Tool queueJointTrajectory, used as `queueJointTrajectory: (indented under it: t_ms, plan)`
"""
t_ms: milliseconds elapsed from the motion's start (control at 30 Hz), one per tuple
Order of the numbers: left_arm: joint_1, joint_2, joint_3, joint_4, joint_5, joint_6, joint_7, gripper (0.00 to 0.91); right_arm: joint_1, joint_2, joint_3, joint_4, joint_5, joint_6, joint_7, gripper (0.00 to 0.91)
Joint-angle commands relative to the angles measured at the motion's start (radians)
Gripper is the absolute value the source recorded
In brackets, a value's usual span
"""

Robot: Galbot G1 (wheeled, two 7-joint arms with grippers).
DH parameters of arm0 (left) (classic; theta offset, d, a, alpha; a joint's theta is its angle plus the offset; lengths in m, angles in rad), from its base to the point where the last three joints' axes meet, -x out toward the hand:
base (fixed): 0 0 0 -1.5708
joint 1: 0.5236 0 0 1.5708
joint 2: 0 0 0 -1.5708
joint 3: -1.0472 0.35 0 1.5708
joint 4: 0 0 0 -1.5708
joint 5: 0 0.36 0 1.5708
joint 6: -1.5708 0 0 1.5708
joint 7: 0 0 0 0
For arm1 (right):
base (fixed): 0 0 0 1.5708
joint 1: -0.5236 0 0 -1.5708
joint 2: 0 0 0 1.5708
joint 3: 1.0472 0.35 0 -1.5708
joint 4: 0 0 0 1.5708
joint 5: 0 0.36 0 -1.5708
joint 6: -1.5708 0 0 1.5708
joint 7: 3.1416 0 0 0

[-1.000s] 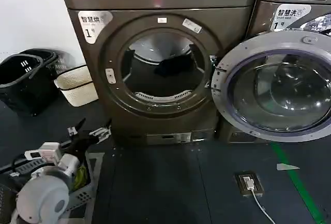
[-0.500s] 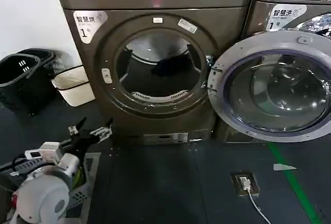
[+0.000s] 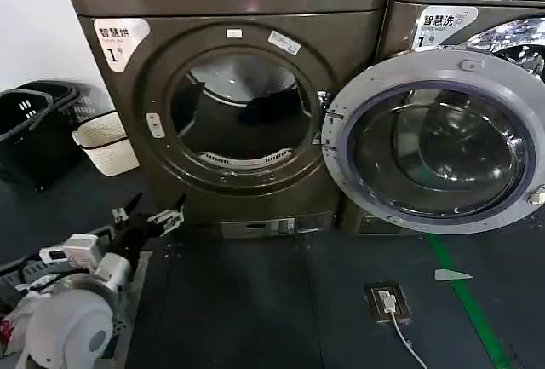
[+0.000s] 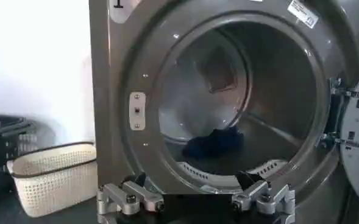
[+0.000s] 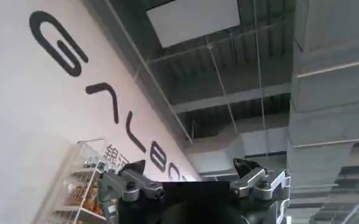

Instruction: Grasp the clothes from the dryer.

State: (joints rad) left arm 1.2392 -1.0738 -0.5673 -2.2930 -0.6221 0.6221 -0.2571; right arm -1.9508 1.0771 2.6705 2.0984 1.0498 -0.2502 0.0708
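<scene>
A dark blue garment (image 4: pixel 214 143) lies inside the open dryer (image 3: pixel 238 113) drum, well beyond the left gripper (image 3: pixel 149 216), whose jaws gape empty. The right gripper (image 5: pixel 194 182) points ceilingward, jaws spread.

"1" on dryer (image 3: pixel 230 88); "GALBOT" wall (image 5: pixel 21 122).

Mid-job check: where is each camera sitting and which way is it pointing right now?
Head view: on the head, looking down at the open dryer; left gripper shows low left.
Left wrist view: on the left arm, facing the drum and the dark clothes; open fingers at the frame edge.
Right wrist view: aimed at the ceiling; right gripper open.
Head and left wrist views share the dryer.
</scene>
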Motion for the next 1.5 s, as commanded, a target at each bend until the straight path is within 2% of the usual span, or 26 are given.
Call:
queueJointTrajectory:
  t_ms: [33,533,1500]
  plan:
    - [0.000,-0.004,0.001,0.001,0.002,0.001,0.001,0.907,-0.001,0.000,0.002,-0.002,0.000,0.001,-0.002,0.907]
    - [0.004,-0.012,0.002,-0.002,0.007,0.002,0.003,0.907,-0.006,-0.001,0.005,-0.004,-0.003,0.000,0.004,0.907]
    - [-0.020,-0.008,0.024,0.007,0.019,0.001,0.014,0.907,-0.011,0.005,0.012,-0.009,0.014,0.053,-0.018,0.907]
